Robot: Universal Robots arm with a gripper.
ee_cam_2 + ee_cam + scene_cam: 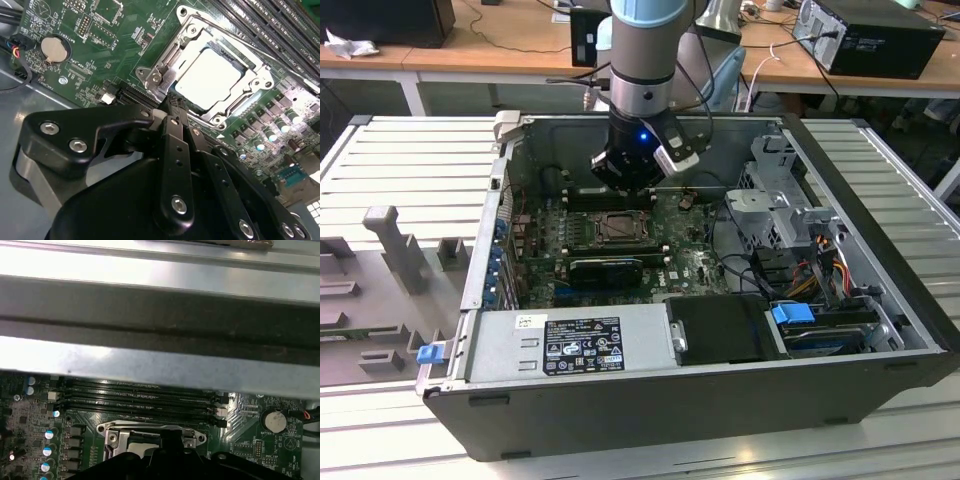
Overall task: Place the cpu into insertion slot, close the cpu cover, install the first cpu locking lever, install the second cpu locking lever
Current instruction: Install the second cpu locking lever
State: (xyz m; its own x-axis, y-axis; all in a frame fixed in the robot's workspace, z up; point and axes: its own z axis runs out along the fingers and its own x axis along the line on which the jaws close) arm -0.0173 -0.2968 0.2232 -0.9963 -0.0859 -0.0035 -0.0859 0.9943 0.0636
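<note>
The cpu [209,79] already sits in the insertion slot [250,102] on the green motherboard [100,45], and the cpu cover [186,31] appears closed around it. Whether either locking lever is latched I cannot tell. In the exterior view the arm points straight down into the open computer case [840,200], and the gripper [172,102], fingers pinched together and holding nothing, hovers at the socket's edge.

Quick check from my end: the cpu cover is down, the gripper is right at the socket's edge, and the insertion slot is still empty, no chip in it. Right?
Not quite. The insertion slot is not empty: the cpu already lies in it, its pale metal top showing through the cutout of the cpu cover in the second wrist view. The rest holds: the cover is down and the gripper is right at the socket's edge.
</note>
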